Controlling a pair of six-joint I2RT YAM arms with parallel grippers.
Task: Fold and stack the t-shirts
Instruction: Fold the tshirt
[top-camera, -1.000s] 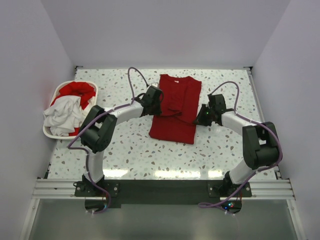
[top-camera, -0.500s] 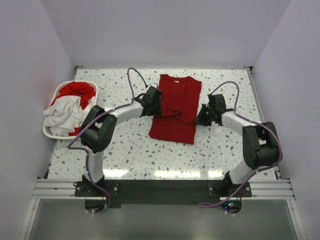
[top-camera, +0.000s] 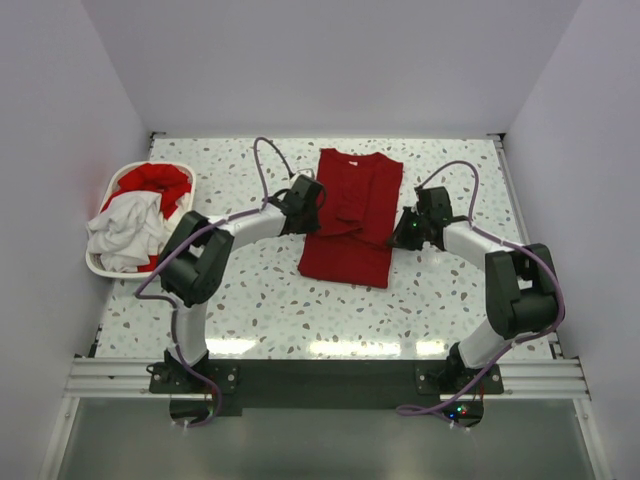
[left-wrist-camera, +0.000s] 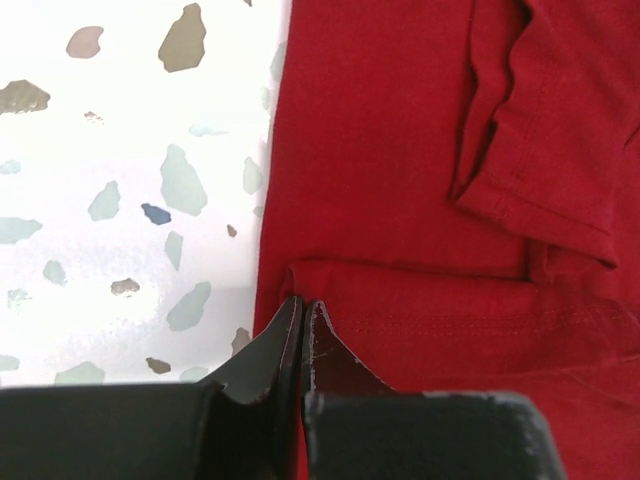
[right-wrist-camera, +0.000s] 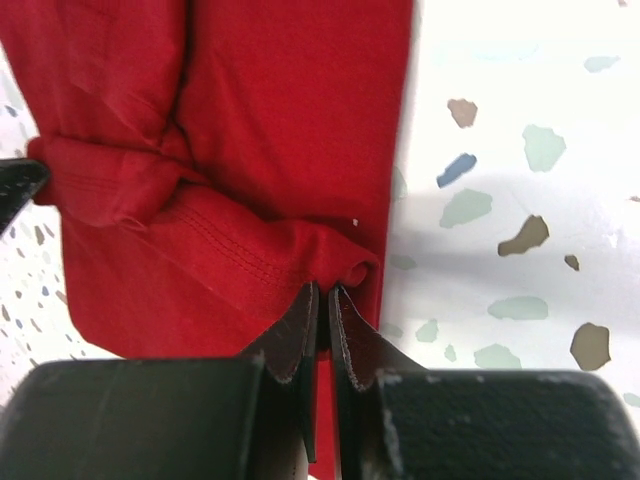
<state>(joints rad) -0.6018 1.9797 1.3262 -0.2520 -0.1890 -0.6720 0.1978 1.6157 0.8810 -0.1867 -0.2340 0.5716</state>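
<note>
A deep red t-shirt (top-camera: 352, 215) lay flat in the middle of the speckled table (top-camera: 450, 300), its collar toward the far wall, its sleeves folded in over the body and its lower part nearest the arms. The left gripper (top-camera: 305, 207) sat low at the shirt's left edge, about halfway down its length. In the left wrist view its fingers (left-wrist-camera: 285, 330) were pressed together with barely a slit between them, their tips nipping a raised roll of stitched hem right at the border between cloth (left-wrist-camera: 400, 150) and bare table. The right gripper (top-camera: 405, 232) was at the opposite edge, roughly level with the left one. In the right wrist view its jaws were likewise closed, and a small bunch of red fabric (right-wrist-camera: 260, 120) was puckered up and caught between the tips (right-wrist-camera: 322, 295). Well apart, at the table's left side, a white laundry basket (top-camera: 97, 265) held a crumpled white t-shirt (top-camera: 125, 225) draped over its rim, with another red t-shirt (top-camera: 155, 180) heaped behind it.
</note>
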